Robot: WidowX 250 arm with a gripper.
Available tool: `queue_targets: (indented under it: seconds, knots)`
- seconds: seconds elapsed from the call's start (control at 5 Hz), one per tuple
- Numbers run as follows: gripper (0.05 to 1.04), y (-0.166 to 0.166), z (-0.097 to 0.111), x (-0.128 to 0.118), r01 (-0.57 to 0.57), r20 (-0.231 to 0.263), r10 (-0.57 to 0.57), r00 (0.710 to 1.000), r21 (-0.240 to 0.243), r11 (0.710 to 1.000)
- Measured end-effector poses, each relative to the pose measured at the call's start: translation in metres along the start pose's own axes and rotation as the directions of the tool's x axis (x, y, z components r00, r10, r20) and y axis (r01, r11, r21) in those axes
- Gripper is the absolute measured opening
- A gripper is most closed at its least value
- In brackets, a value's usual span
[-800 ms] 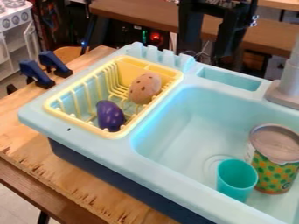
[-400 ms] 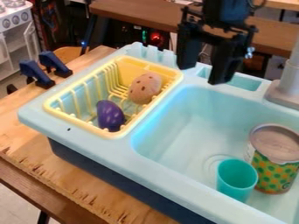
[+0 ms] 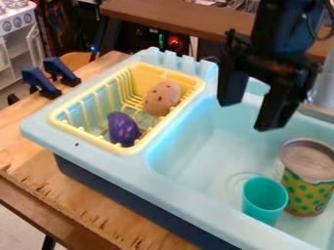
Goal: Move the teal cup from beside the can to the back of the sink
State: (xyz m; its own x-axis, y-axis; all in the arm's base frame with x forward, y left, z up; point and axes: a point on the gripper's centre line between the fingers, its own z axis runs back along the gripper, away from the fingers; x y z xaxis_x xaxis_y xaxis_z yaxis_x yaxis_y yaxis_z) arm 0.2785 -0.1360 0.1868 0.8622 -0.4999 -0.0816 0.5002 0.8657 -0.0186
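Inside the pale-blue plastic toy sink (image 3: 141, 175), below a black two-finger gripper (image 3: 246, 116) spread wide and empty, treat the upright round teal plastic cup (image 3: 264, 199) beside the green-and-yellow cylindrical can (image 3: 308, 193) as probably light, fairly stiff and slightly slippery, pinching gently near the rim.

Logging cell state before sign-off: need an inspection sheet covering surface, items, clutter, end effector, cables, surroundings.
Surface: wooden table bears toy sink; table's near edge rough.
Items by end effector: teal cup and patterned can, both upright in sink.
Clutter: purple toy and speckled brown toy in yellow rack.
End effector: open, empty, above sink.
Cables: dark cable beside arm.
Surroundings: blue clamps left of sink.
Spills: nothing seen.
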Motion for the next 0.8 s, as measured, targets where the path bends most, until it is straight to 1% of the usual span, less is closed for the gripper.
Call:
queue_targets:
  seconds: [0.2,0.4,0.6,0.8]
  knots:
    - [0.999,-0.010,-0.014,-0.002,0.044,0.006,-0.044,0.999,0.002,0.999]
    - [0.999,-0.017,-0.031,-0.008,0.057,-0.015,-0.057,0.998,0.031,0.998]
    - [0.999,-0.018,-0.045,-0.010,0.061,-0.014,-0.061,0.998,0.009,0.998]
    - [0.999,-0.019,-0.046,-0.008,0.067,-0.001,-0.067,0.998,-0.001,0.998]
